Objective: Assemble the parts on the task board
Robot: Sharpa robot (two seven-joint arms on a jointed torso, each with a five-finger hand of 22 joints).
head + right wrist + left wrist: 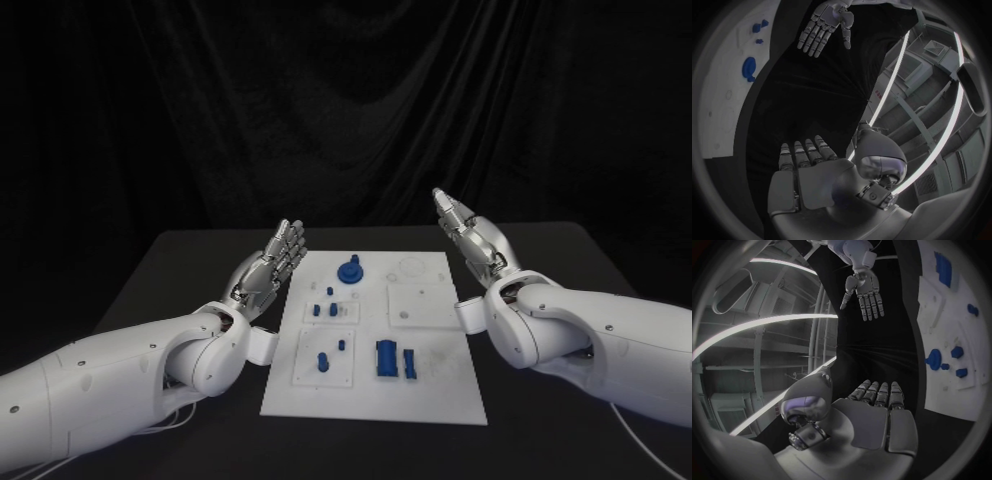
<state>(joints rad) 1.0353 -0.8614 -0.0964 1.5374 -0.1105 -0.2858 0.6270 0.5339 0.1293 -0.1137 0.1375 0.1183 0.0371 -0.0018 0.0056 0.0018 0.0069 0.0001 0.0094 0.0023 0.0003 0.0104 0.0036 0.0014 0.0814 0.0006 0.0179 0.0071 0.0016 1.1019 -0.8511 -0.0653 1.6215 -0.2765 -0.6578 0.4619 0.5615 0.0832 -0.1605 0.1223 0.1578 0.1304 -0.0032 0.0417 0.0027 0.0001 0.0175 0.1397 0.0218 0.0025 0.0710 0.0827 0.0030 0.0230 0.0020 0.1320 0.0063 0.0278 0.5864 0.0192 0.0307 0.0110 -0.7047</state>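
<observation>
Here, a white task board (433, 395) lies flat in the middle of a black bench (173, 260), between two white robot arms. The left hand (270, 262) is raised just beside the board's left edge, fingers straight and close together, palm turned toward the board, holding nothing. The right hand (472, 238) is raised beside the board's far right corner, also flat and open, empty. On the board, a round blue part with a knob (351, 271) stands near the far edge, several small blue pegs (332, 302) sit in the left panels, and a larger blue block (389, 359) rests near the front, with a smaller blue piece (411, 362) just beside it
</observation>
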